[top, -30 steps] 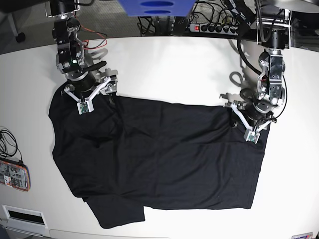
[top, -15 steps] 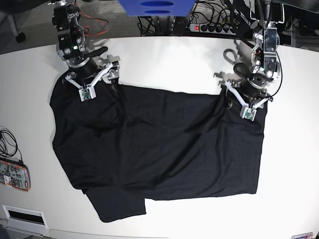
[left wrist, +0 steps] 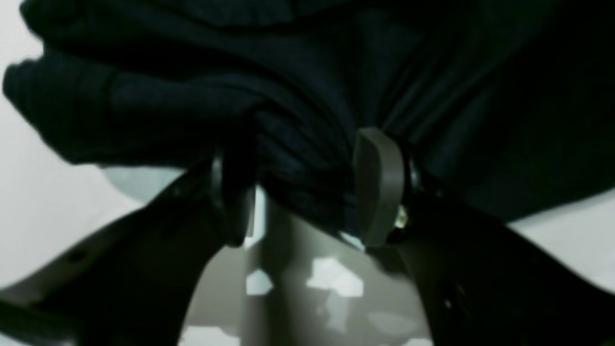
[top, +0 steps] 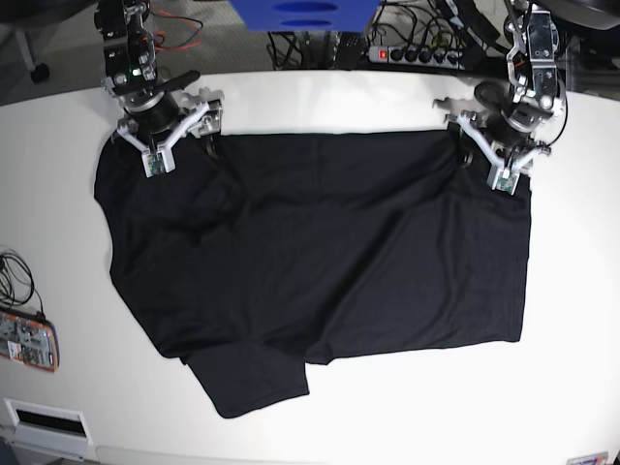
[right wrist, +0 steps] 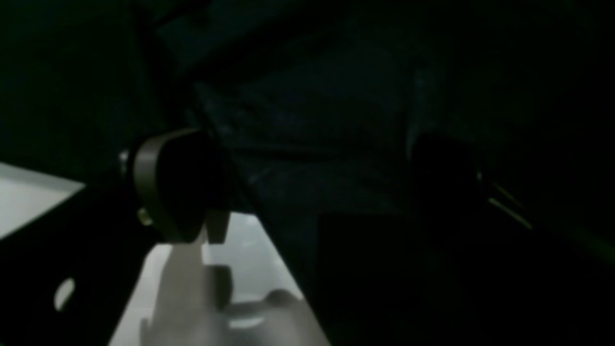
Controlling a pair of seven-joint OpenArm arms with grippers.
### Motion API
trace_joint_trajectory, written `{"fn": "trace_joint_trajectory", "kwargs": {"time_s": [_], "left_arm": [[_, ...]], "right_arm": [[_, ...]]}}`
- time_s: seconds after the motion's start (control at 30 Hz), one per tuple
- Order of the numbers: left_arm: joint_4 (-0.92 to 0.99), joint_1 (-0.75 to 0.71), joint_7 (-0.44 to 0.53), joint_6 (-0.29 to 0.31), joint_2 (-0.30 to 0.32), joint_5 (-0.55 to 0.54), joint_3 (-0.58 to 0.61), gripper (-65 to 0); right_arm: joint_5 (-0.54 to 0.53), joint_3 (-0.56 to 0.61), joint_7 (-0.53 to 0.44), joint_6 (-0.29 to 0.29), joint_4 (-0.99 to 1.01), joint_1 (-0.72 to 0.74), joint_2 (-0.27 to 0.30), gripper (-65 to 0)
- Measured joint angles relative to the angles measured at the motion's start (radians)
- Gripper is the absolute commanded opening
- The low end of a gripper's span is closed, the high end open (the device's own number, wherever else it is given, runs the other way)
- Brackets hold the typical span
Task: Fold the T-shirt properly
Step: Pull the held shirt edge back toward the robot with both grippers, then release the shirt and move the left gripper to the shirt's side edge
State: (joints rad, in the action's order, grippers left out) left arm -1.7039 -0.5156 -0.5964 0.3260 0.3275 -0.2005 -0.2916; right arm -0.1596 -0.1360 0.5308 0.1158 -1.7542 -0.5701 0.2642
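Moved: both grippers have drawn back toward the far edge of the surface [top: 320, 97], dragging the shirt's top edge with them; that edge now runs nearly straight between them.
Shirt: the T-shirt [top: 320, 252] lies spread across the middle of the surface, one sleeve sticking out at the near edge.
Left gripper [left wrist: 307, 192]: pinching a bunched wad of shirt fabric between its two pads.
Right gripper [right wrist: 307, 182]: jaws stand wide with cloth filling the gap; too dark to tell whether it is really gripped.
Hidden: the right wrist view is almost black, one pad barely readable; in the base view both grippers' fingertips are lost against the black cloth; label patch not visible.
Cut off: a device [top: 27, 341] at the surface's edge, partly out of view.
Materials: thin soft black fabric, gathered into radiating pleats at the left gripper; pads grey, smooth and rounded; surface white, matte.
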Motion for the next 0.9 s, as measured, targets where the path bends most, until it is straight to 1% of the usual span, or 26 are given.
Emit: {"fn": "trace_joint_trajectory", "kwargs": {"time_s": [0.1,0.27,0.37,0.4,0.47,0.57,0.63,0.7,0.77,0.9], "left_arm": [[-0.005,-0.008,-0.01,-0.003,0.0,-0.006,-0.004,-33.3],[-0.005,-0.008,-0.012,0.0,0.0,-0.006,-0.004,-33.3],[-0.03,-0.009,-0.041,-0.008,-0.008,-0.003,-0.003,-33.3],[-0.046,-0.011,-0.062,-0.009,-0.021,0.018,-0.005,-33.3],[-0.067,-0.016,-0.067,-0.025,-0.048,0.056,-0.004,-33.3],[-0.074,-0.014,-0.082,-0.021,-0.05,0.074,-0.004,-33.3],[-0.084,-0.013,-0.094,-0.016,-0.05,0.079,-0.003,-33.3],[-0.123,-0.023,-0.143,-0.016,-0.05,0.111,0.003,-33.3],[-0.155,-0.045,-0.17,-0.018,-0.069,0.124,-0.008,-33.3],[-0.23,-0.077,-0.306,-0.012,-0.108,0.139,-0.059,-33.3]], "right_arm": [[0.003,0.003,0.036,-0.004,-0.024,-0.006,0.0,-3.7],[0.006,0.004,0.016,-0.004,-0.051,-0.065,0.0,-3.7],[0.006,0.004,0.061,-0.005,-0.081,-0.065,0.0,-3.7],[0.003,0.005,0.072,-0.004,-0.089,-0.066,0.0,-3.7],[0.003,0.008,0.071,-0.003,-0.095,-0.071,-0.002,-3.7],[0.003,0.009,0.08,-0.004,-0.096,-0.072,0.0,-3.7],[0.003,0.009,0.122,-0.004,-0.105,-0.069,-0.001,-3.7],[0.006,0.031,0.138,-0.013,-0.114,-0.067,0.001,-3.7],[0.01,0.052,0.137,-0.015,-0.117,-0.067,0.002,-3.7],[0.01,0.073,0.135,-0.014,-0.119,-0.062,0.002,-3.7]]}}
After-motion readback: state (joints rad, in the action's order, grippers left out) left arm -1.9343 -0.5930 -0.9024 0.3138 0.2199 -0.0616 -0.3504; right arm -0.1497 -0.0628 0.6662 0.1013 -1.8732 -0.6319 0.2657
